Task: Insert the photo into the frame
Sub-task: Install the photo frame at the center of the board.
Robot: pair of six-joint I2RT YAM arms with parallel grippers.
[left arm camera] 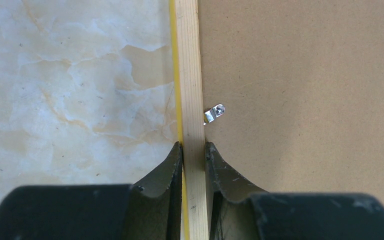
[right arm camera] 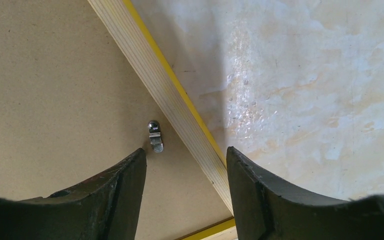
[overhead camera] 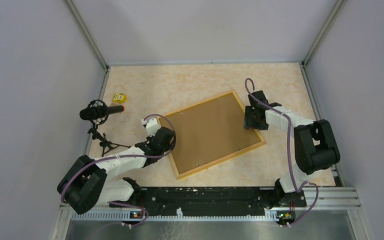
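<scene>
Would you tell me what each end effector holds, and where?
Left end effector pinches the frame by its wooden side rail; right end effector is open, holding nothing.

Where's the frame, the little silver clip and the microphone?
frame (overhead camera: 222, 160): top external view, on its yellow wooden near edge.
silver clip (left arm camera: 214, 114): left wrist view, on its middle.
microphone (overhead camera: 105, 110): top external view, on its black body.

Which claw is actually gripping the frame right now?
The left claw: its fingers pinch the frame's wooden rail from both sides. The right claw hangs open over the opposite rail, gripping nothing.
</scene>
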